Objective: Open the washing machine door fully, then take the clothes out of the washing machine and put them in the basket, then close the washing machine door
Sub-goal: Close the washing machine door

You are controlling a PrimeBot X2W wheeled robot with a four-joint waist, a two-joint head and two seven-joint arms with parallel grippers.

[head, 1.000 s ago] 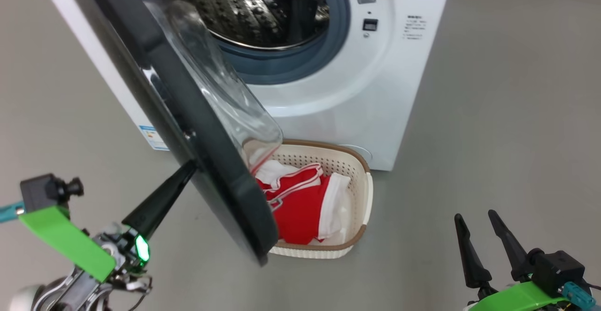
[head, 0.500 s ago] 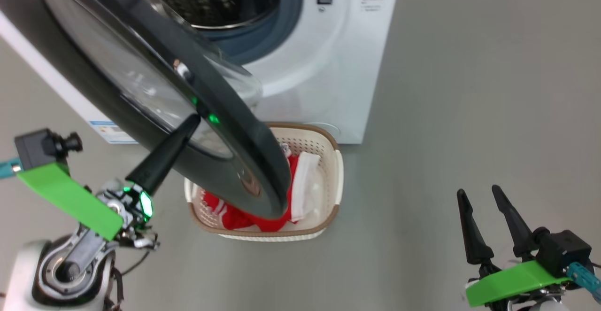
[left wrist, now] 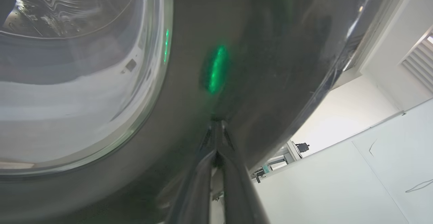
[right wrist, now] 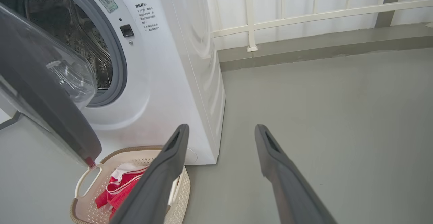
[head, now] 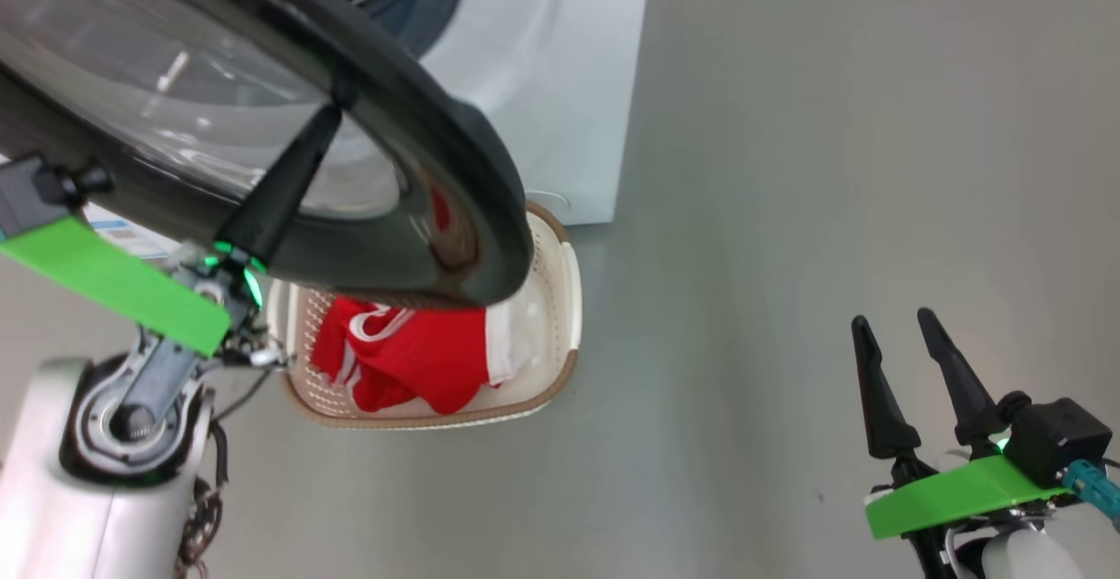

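- The right gripper (head: 894,321) hovers over bare grey floor (head: 831,168), its two dark fingers spread wide and holding nothing, well apart from the laundry.
- The left gripper (head: 331,115) has its fingers pressed together. In the left wrist view the tips meet their own reflection on the washing machine door (head: 455,168).
- The door, with a wide glossy black rim around a bulging clear window, stands part-way open and hangs over the basket (head: 420,422).
- The cream perforated basket with a brown rim sits on the floor just in front of the washing machine (head: 560,80).
- The clothes (head: 402,356), bright red with white trim, lie bunched inside the basket.
- The door rim hides the basket's far end and part of the clothes from the head view.
- In the right wrist view, one of that gripper's own fingers covers part of the basket.
- The steel drum (right wrist: 84,48) shows only in part behind the door glass, and whether anything lies inside it cannot be made out.
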